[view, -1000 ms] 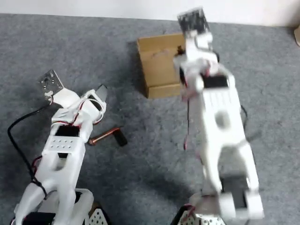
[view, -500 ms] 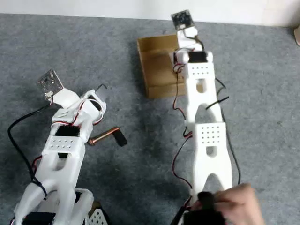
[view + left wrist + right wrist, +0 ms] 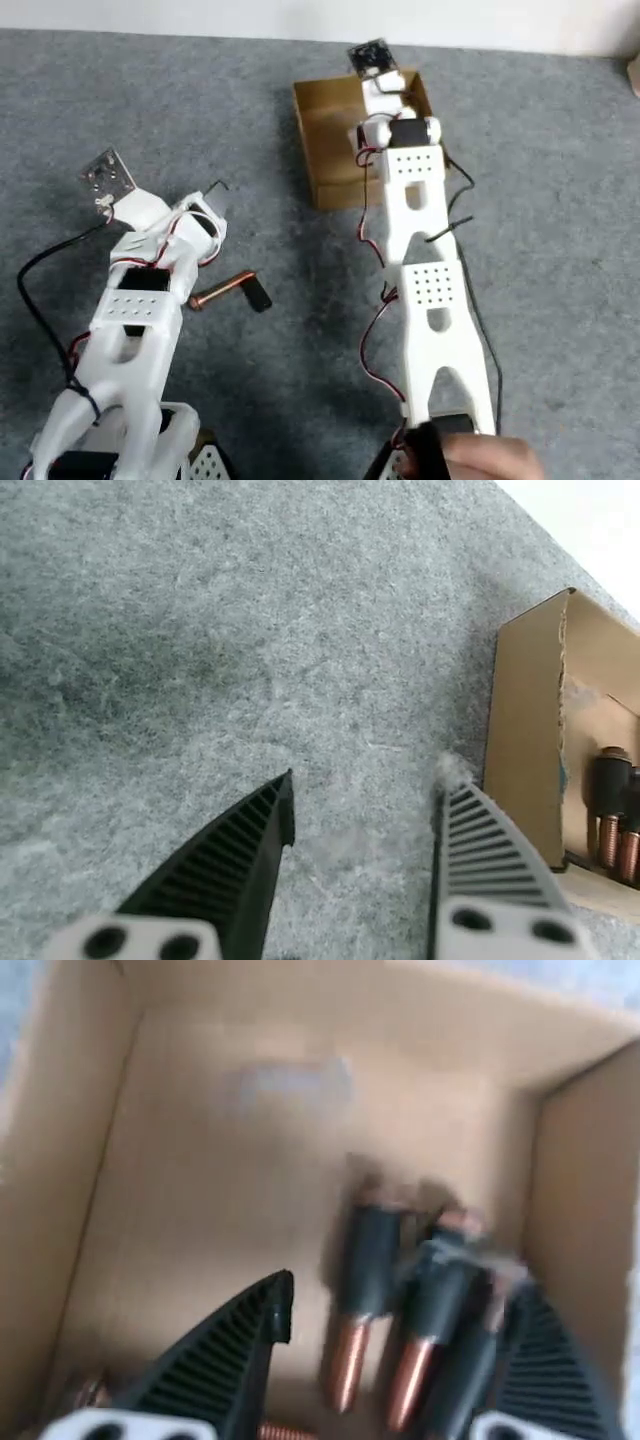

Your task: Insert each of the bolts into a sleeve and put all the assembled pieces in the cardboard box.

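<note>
The cardboard box (image 3: 330,150) stands at the back of the grey carpet. My right arm (image 3: 415,200) stretches over it. My right gripper (image 3: 400,1290) hangs open inside the box (image 3: 200,1180), above three assembled pieces (image 3: 365,1290), black sleeves with copper bolt ends lying side by side; the right one (image 3: 435,1305) lies close to one finger. More copper parts (image 3: 88,1390) lie by the box's wall. A loose bolt and a separate sleeve lie on the carpet beside my left arm. My left gripper (image 3: 367,788) is open over bare carpet, the box (image 3: 530,730) off to its side.
A person's hand (image 3: 490,462) rests at the base of my right arm. Black and red cables trail along both arms. Grey carpet (image 3: 250,80) lies open left of the box and between the arms.
My right arm has come down and swung left, now stretched low over the box. A hand has appeared at its base. My left arm and the bolt and sleeve on the carpet have stayed put.
</note>
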